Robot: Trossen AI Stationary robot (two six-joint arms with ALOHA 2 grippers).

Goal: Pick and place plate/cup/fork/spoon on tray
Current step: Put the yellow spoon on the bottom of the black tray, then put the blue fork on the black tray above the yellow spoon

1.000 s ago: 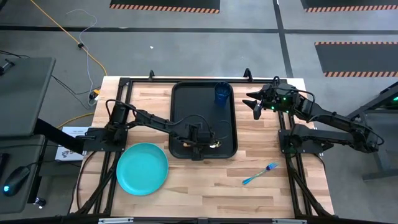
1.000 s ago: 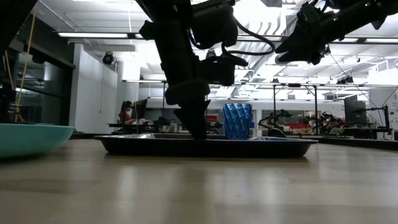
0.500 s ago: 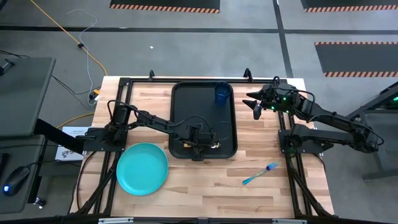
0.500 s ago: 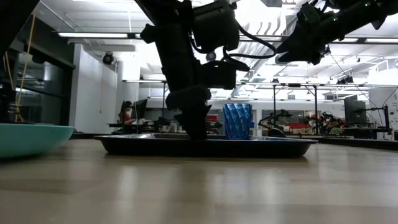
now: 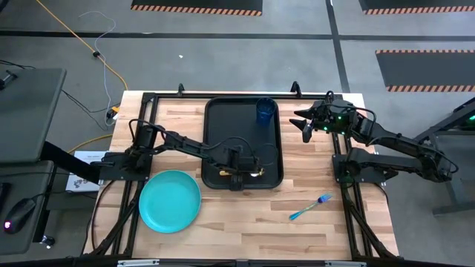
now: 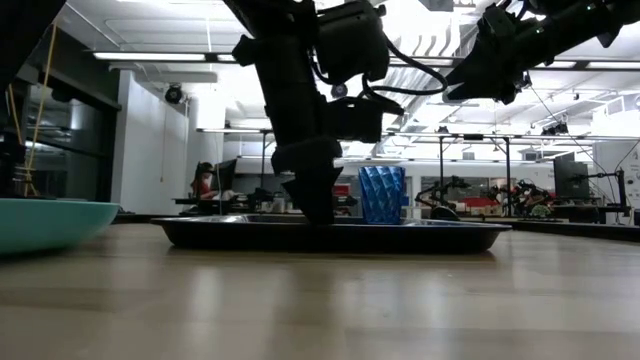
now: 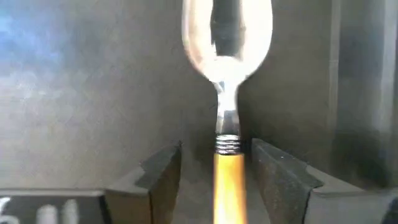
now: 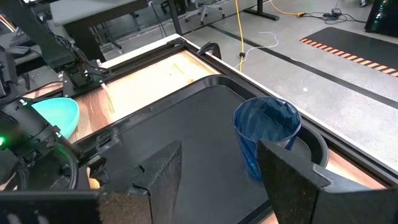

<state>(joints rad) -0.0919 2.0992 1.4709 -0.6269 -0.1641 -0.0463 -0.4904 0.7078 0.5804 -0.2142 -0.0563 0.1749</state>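
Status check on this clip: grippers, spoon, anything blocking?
Left gripper low over tray, jaws open astride spoon. Right gripper open, parked off tray's right. Cup on tray; plate, fork on table. Nothing blocking.

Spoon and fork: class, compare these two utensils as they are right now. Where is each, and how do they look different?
The spoon lies on the tray between the open fingers of the left pincer; the fork lies on the bare wood, outside the tray, with no pincer near it. The spoon has an orange handle and a shiny metal bowl; the fork is teal with blue tines. Both lie flat, and neither is gripped.
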